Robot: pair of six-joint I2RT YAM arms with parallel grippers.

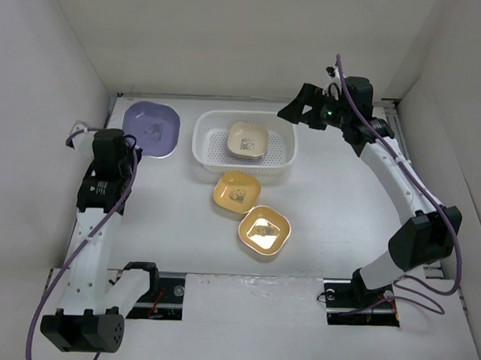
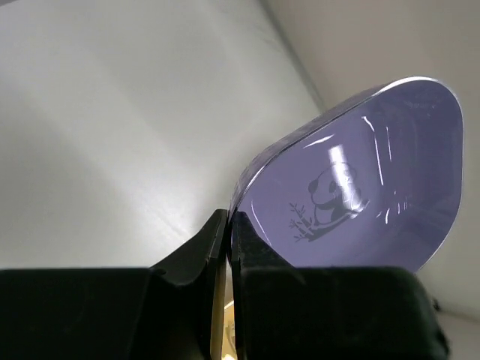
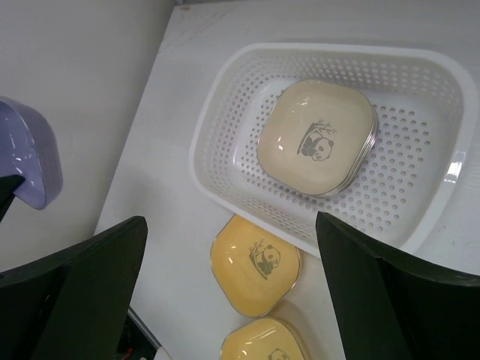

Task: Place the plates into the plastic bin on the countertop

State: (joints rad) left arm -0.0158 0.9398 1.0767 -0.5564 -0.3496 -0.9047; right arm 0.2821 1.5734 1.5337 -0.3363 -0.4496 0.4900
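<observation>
Now, glossy purple panda plate (image 2: pixel 360 187), rim pinched in left gripper (image 2: pixel 227 225); right gripper (image 3: pixel 230 223) wide.

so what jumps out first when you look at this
The purple plate stands out, pinched by its edge in the shut left gripper, at the far left. Next, the white bin in the middle holding a cream plate, with two orange-yellow plates on the countertop just in front of it.

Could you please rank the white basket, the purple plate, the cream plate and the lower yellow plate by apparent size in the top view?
1. white basket
2. purple plate, though the left claw grips it, perhaps nearer the camera
3. lower yellow plate, only slightly smaller
4. cream plate
</observation>
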